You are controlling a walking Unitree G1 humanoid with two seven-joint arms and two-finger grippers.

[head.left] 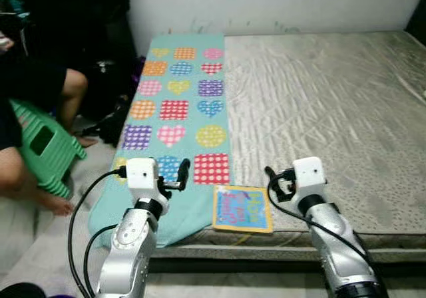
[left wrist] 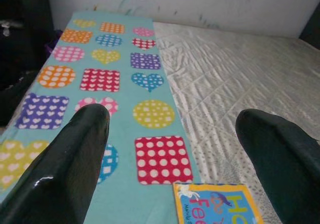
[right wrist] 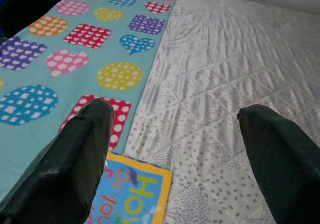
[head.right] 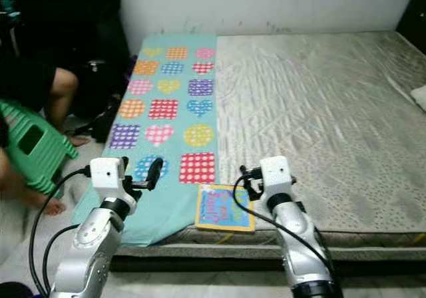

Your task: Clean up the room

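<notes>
Two grippers up at the near edge of the bed (head.left: 333,92), both empty. Left gripper (left wrist: 180,154) hovers over the teal patterned blanket (head.left: 176,112), fingers spread wide, nothing between them. Right gripper (right wrist: 175,154) hovers over the grey quilted mattress just beside the blanket's edge, fingers also spread and holding nothing.

The book (head.left: 242,208), blue cover with yellow border, lies flat at the bed's near edge, between our two arms, touching the blanket's right side.

Head views give us what the wrists don't: a person's bare legs (head.left: 40,171) at far left beside a green plastic stool (head.left: 43,148), and a white pillow corner (head.right: 419,97) at the right edge in the right eye view.

In the wrist views the book is cut off, so we read the title letters in part. Head views show the cover too small to read. The dark area behind the person is too shaded to make out.
</notes>
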